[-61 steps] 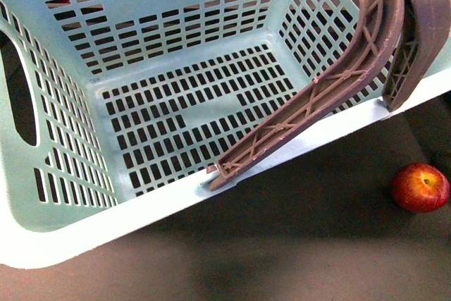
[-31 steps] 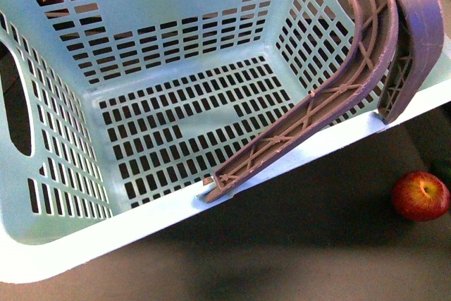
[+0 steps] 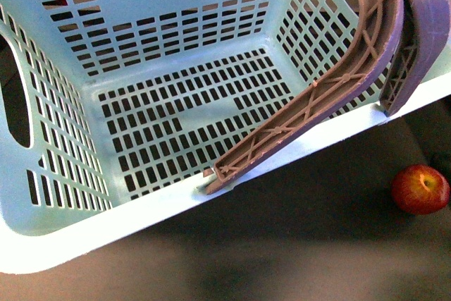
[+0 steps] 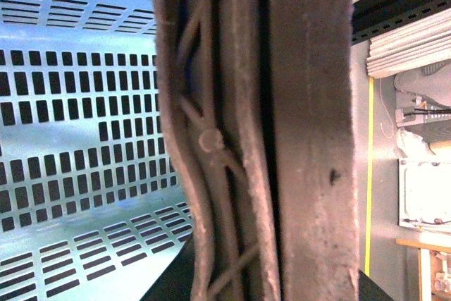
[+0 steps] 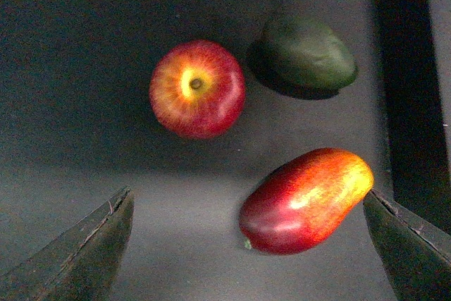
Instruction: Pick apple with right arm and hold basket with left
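My main worry is the right gripper (image 5: pixel 246 206): its jaws are spread wide and hold nothing, and the fruit lying nearest between them is a long red-and-yellow one (image 5: pixel 304 201), not the apple (image 5: pixel 197 88), which sits further out with its stem dimple up. If I drop straight down, I would likely close on the wrong fruit or knock it into the apple. The apple is round and glossy, so it could roll against the green fruit (image 5: pixel 309 53) just beside it. On the left, the wrist camera is filled by the brown handles (image 4: pixel 211 146). I can't tell whether that gripper has closed on them, and a loose hold could let the basket (image 3: pixel 106 227) swing. The tabletop (image 3: pixel 296 244) is dark and matte. The basket covers its left and far side, and the apple rests near the right edge. Beyond the table are a grey floor with a yellow line (image 4: pixel 368 174) and some pale shelving.
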`<action>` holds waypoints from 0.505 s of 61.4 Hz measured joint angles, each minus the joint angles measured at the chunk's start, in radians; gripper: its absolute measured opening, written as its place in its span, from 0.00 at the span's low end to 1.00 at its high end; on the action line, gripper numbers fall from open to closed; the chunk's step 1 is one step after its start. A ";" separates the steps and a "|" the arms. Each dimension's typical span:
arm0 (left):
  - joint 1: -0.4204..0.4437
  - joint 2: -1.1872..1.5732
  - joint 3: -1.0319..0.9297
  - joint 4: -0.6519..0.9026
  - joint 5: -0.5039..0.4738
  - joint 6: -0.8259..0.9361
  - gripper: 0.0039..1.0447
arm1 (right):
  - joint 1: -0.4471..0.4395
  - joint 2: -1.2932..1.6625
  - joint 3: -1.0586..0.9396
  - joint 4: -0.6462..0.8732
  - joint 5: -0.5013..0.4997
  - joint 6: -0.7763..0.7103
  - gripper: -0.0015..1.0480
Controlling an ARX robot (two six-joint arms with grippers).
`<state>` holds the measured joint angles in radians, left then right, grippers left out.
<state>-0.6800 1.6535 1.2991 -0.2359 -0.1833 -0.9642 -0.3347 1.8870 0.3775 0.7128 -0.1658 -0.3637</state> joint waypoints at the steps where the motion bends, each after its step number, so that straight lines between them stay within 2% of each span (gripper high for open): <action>1: 0.000 0.000 0.000 0.000 0.000 0.000 0.14 | 0.008 0.010 0.005 0.003 0.007 0.000 0.92; 8: 0.000 0.000 0.000 0.000 0.000 0.000 0.14 | 0.097 0.110 0.045 0.023 0.069 0.005 0.92; 14: 0.000 0.000 0.000 0.000 0.000 0.000 0.14 | 0.140 0.169 0.067 0.040 0.097 0.008 0.92; 31: 0.000 0.000 0.000 0.000 0.000 0.000 0.14 | 0.188 0.314 0.155 0.051 0.154 0.034 0.92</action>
<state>-0.6800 1.6535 1.2991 -0.2359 -0.1837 -0.9642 -0.1463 2.2013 0.5323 0.7643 -0.0116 -0.3302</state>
